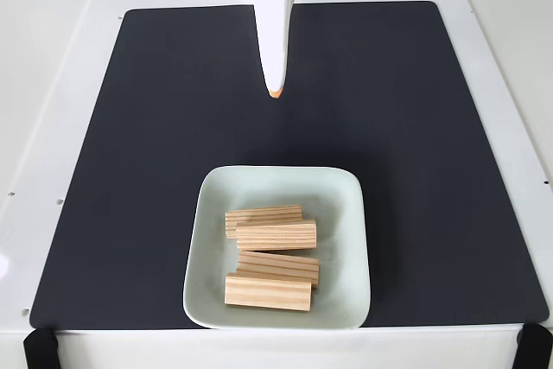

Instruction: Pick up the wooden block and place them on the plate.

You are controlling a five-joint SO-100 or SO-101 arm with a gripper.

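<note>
In the fixed view, the gripper [275, 92] is hanging down from the top edge, over the bare upper part of the black mat [155, 127]. Its white fingers are forming one narrow point with an orange tip, so the jaws are looking closed together and are holding nothing. The plate [207, 213] is lying on the lower middle of the mat, well apart from the gripper. Four wooden blocks are lying inside the plate: one block [263, 216] at the back, a second [276, 236] touching it, a third [278, 266] below, and a fourth [268, 292] nearest the front rim. The mat is covering a white table [52, 84]. Black clamps [41, 349] are sitting at the table corners. Nothing is standing between gripper and plate.
</note>
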